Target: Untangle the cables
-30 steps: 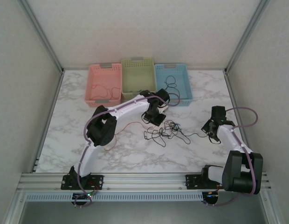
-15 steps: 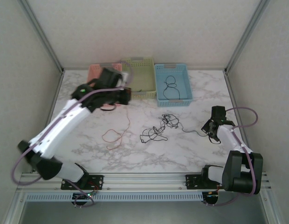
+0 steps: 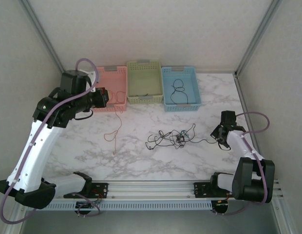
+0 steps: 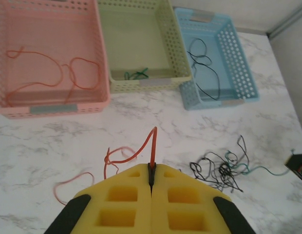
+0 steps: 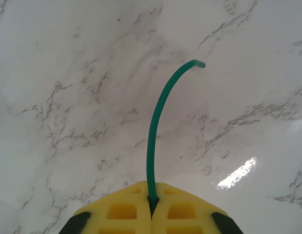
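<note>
Left wrist: left gripper pinches red-orange cable just before pink basket — looks clear of the tangle. Right gripper clamps green cable. Next — release onto table in front of basket.

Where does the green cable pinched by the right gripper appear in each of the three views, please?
Top external: the green cable runs right of centre, from the tangle to the right gripper.
Left wrist: the cable lies low at the far right, leaving the tangle.
Right wrist: the cable arches up the centre from the bottom edge.
Shared landmark: the marble table.
</note>
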`<state>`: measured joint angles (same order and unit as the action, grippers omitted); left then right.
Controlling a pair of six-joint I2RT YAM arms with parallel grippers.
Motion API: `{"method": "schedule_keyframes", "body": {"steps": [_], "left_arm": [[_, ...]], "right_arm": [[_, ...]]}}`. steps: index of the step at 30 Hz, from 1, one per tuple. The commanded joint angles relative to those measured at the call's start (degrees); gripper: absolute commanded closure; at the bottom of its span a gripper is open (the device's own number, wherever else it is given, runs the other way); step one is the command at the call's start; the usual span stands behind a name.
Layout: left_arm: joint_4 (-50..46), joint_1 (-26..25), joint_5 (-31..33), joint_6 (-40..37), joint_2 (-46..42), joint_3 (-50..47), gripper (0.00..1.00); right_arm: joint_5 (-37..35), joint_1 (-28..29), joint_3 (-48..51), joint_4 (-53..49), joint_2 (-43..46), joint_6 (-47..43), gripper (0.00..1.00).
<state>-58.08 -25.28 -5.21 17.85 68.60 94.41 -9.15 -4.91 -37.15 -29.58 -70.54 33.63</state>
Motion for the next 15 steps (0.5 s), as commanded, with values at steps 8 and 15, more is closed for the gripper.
{"method": "schedule_keyframes", "body": {"steps": [8, 15], "left_arm": [[-0.32, -0.21, 4.83, 4.82, -2.82, -13.02, 1.0], [9.37, -4.95, 8.69, 18.09, -7.6, -38.5, 1.0]], "right_arm": [[0.59, -0.32, 0.58, -0.13, 0.41, -0.66, 1.0], [1.62, -0.36, 0.5, 0.18, -0.17, -0.61, 1.0]]}}
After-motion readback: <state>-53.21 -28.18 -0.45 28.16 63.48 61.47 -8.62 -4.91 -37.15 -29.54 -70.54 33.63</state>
